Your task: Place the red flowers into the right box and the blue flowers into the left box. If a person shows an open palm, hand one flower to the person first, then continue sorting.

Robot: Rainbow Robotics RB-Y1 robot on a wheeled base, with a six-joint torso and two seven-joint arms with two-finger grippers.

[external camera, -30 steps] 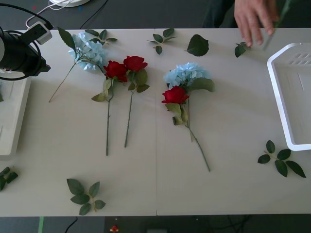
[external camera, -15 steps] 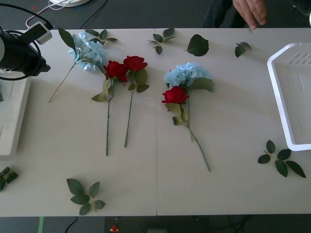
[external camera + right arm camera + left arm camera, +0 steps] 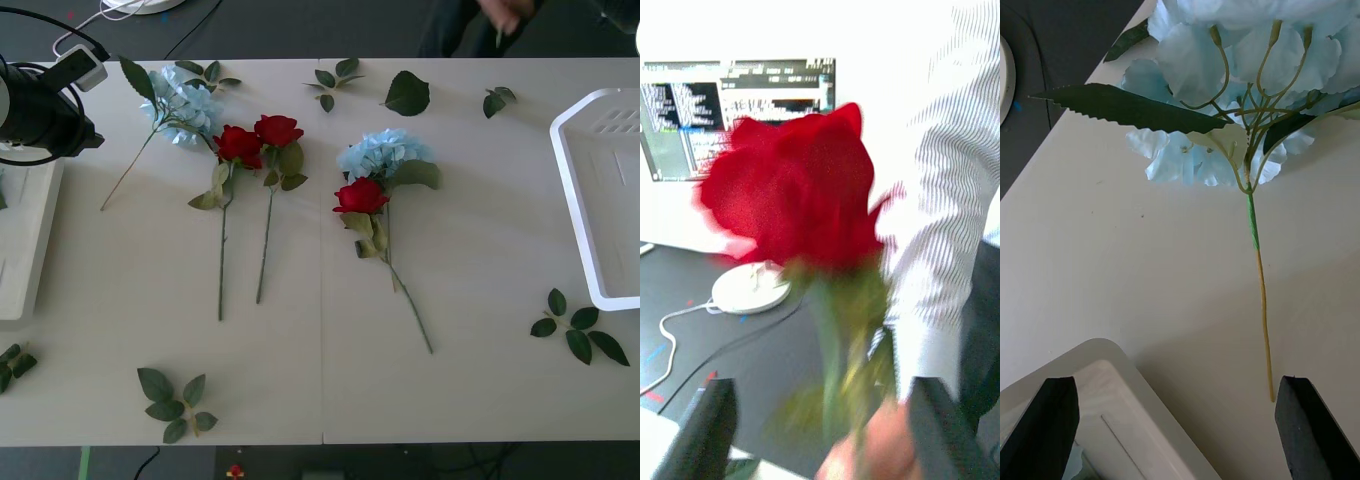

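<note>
Behind the white table [image 3: 320, 390] a person's hand [image 3: 865, 450] is taking our red rose [image 3: 794, 191] between our right gripper's [image 3: 820, 431] spread-apart fingers, while our left gripper [image 3: 1176, 427], also spread, is hanging beside a blue flower [image 3: 1225, 75].

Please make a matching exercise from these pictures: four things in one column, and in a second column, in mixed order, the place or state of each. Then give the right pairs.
Things
1. white shallow plastic tray with rounded corners
2. pair of red roses lying side by side
3. red rose close before the right wrist camera
4. left gripper

Places or states
a. between the two pale blue fluffy flowers on the table
b. at the table's right edge
c. open, above a corner of the off-white tray
d. stem in a person's hand

Pairs: 1-b, 2-a, 3-d, 4-c
</note>
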